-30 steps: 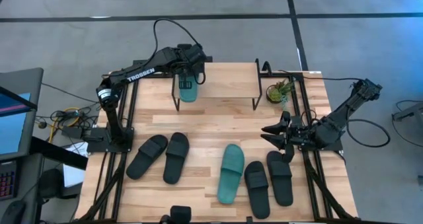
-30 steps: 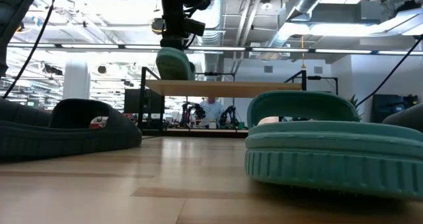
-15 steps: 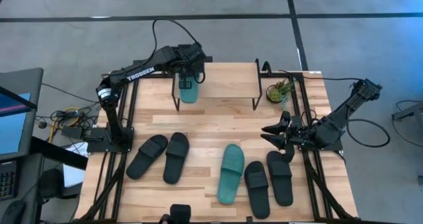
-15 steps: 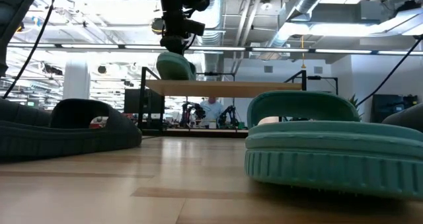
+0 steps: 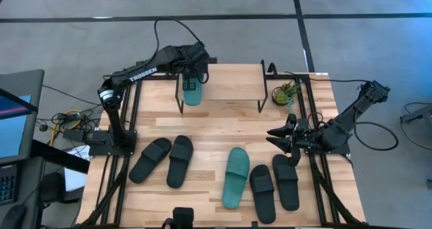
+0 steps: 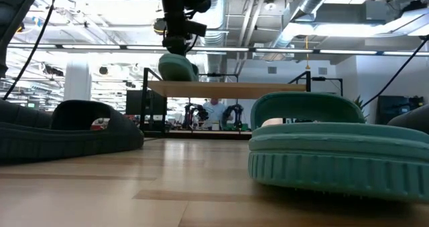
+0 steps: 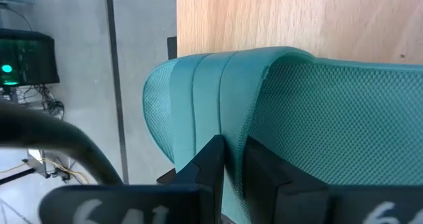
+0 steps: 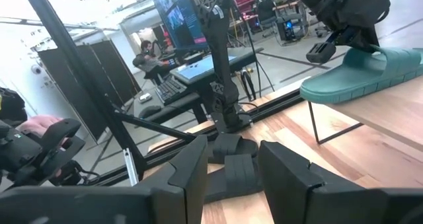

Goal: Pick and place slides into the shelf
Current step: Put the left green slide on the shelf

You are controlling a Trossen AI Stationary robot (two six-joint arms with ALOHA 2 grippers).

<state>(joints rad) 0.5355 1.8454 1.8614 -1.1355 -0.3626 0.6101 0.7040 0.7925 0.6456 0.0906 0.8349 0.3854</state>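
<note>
Six slides: one teal in my left jaws, five on the table point(image 5: 223, 124).
Left jaws point(image 5: 194, 79): nearly closed, pinched on the strap edge of the teal slide point(image 5: 192, 90); in my left wrist view my two dark fingers point(image 7: 213, 159) clamp its mesh-textured edge.
Held slide: its sole lies on the top board of the shelf point(image 5: 233, 87), at that board's left end, running out from my left jaws toward the middle of the table; in the low view it sits on the board just under my left jaws point(image 6: 177, 43).
Right jaws point(image 5: 275, 137): parted, holding nothing, hanging by the table's right side.
Other teal slide point(image 5: 235, 177): flat on the table, near my right jaws, on their front-left side, well apart from my left jaws.
Black pair, right point(image 5: 274, 183): just beside that teal slide, in front of my right jaws.
Black pair, left point(image 5: 164, 160): on the table, well in front of my left jaws, far from my right jaws.
Plant point(image 5: 285, 94): on the table beside the shelf's right end, behind my right jaws.
</note>
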